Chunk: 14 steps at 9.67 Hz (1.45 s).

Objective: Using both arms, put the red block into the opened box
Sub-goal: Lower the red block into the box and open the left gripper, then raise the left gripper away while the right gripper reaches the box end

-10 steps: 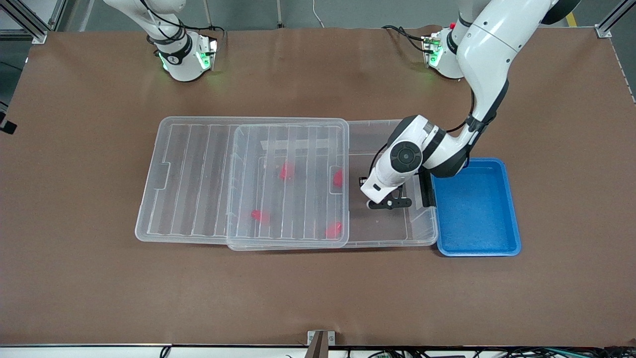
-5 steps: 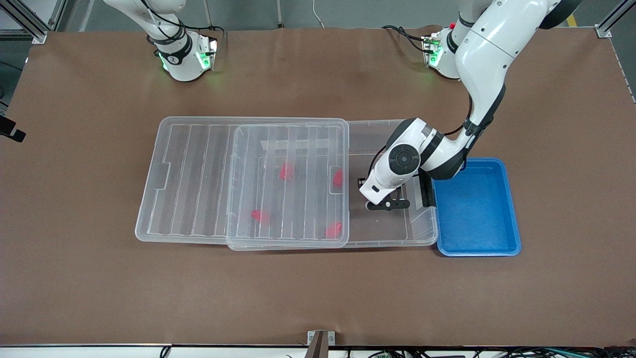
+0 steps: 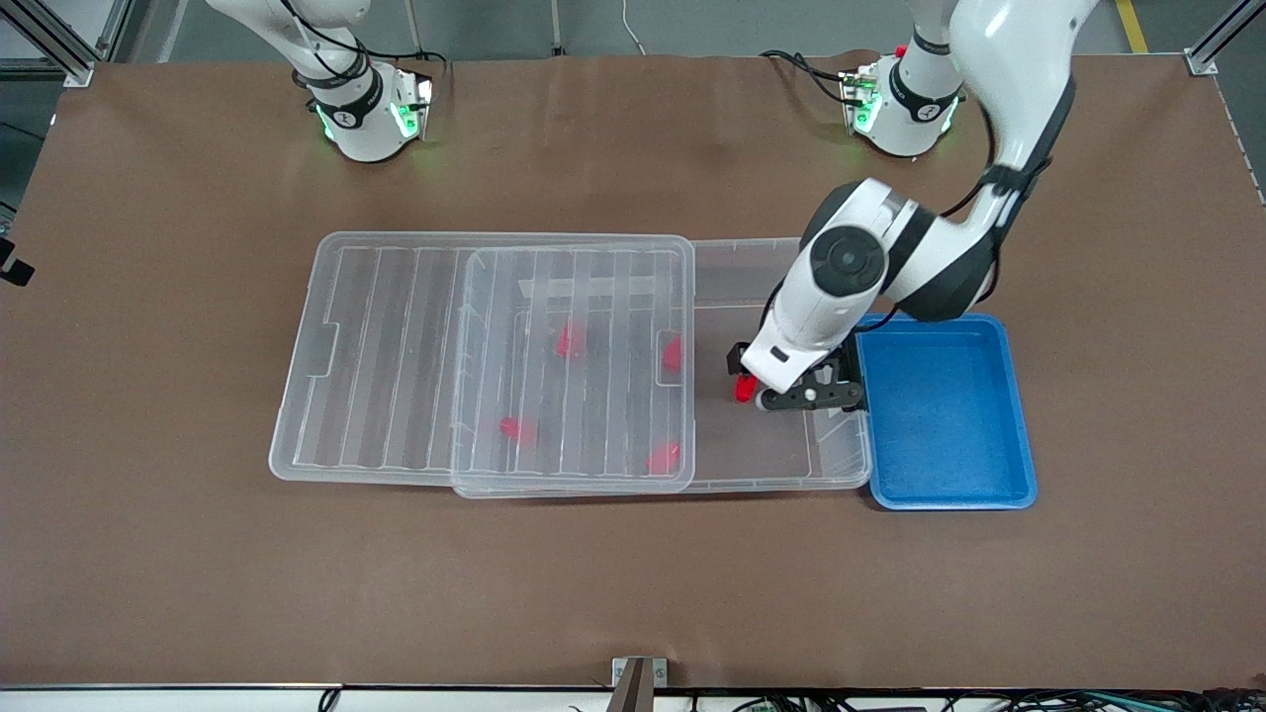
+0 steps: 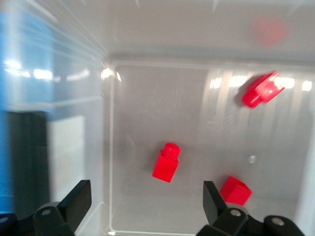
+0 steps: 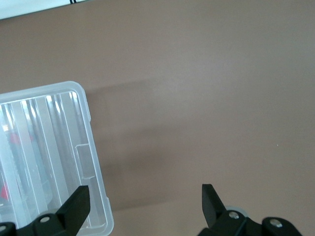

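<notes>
1. Left pincer [image 4: 145, 206], a second ago pressed together, now spread, lifted over the box's [image 3: 762, 480] uncovered end;
2. Red block [image 4: 166, 162] freed, on the box floor at the pincer's 12 o'clock; drop looks done;
3. Right pincer [image 5: 142, 206] waits spread above the bench [image 5: 206, 98].

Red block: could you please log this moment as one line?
left gripper: open, over box | red block: in box | right gripper: open, waiting

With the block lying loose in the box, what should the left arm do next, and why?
Probably draw the left gripper back from over the box. Its fingers stand open, and the red block lies free on the box floor below them, so the drop looks done. The right gripper waits open over bare table.
</notes>
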Available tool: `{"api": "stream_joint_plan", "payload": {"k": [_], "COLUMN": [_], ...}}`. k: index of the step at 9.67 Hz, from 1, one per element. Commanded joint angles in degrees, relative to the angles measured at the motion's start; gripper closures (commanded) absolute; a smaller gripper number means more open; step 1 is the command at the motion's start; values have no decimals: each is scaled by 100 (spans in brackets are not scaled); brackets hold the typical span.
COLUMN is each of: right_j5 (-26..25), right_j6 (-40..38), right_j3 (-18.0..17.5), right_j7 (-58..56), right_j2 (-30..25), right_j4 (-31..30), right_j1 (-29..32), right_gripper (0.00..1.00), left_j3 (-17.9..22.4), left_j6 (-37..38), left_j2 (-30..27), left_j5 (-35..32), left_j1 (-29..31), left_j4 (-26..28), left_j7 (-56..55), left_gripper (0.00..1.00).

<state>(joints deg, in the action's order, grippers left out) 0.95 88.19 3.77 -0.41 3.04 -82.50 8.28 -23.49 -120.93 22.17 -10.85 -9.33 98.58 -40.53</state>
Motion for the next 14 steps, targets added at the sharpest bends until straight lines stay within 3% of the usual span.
{"api": "stream_joint_plan", "payload": {"k": [1, 3, 4, 6, 7, 9, 10, 11, 13, 14], "right_j5": [29, 2, 11, 89, 99, 108, 290, 797, 943, 969], "right_j6": [137, 207, 808, 1820, 2321, 3062, 3055, 3038, 3064, 3064], "right_j3": [-43, -52, -52, -52, -61, -78, -104, -105, -105, -105], "right_j7": [-73, -370, -912, -1549, -1576, -1585, -1585, -1603, -1716, -1804], "right_j2": [-93, 38, 39, 39, 47, 178, 345, 381, 513, 583], "right_j4": [-266, -484, -1121, -2239, -2714, -3358, -3447, -3526, -3527, -3527], "right_j1": [52, 77, 165, 201, 105, -254, -309, -370, -467, -450], "right_gripper": [0, 0, 15, 75, 100, 100, 100, 100, 100, 100], "left_j3": [37, 20, 11, 2, -6, 28, 29, 124, 1210, 1467], "left_j6": [847, 1735, 1931, 2151, 2440, 2750, 3011, 3188, 3399, 3540], "left_j2": [-204, -283, -440, -914, -1082, -1442, -1557, -1723, -1961, -2014], "left_j5": [-93, -128, -102, 73, 117, 468, 539, 775, 882, 883], "left_j1": [63, 394, 553, 949, 1081, 1563, 1801, 1907, 1235, 1092], "left_j4": [-677, -1583, -1761, -1772, -1772, -1763, -1754, -1702, -1421, -1394], "left_j7": [36, 97, 420, 1202, 1336, 2194, 2468, 2680, 3345, 3524], "left_gripper": [0, 0, 0, 0, 0, 0, 0, 0, 0, 0]}}
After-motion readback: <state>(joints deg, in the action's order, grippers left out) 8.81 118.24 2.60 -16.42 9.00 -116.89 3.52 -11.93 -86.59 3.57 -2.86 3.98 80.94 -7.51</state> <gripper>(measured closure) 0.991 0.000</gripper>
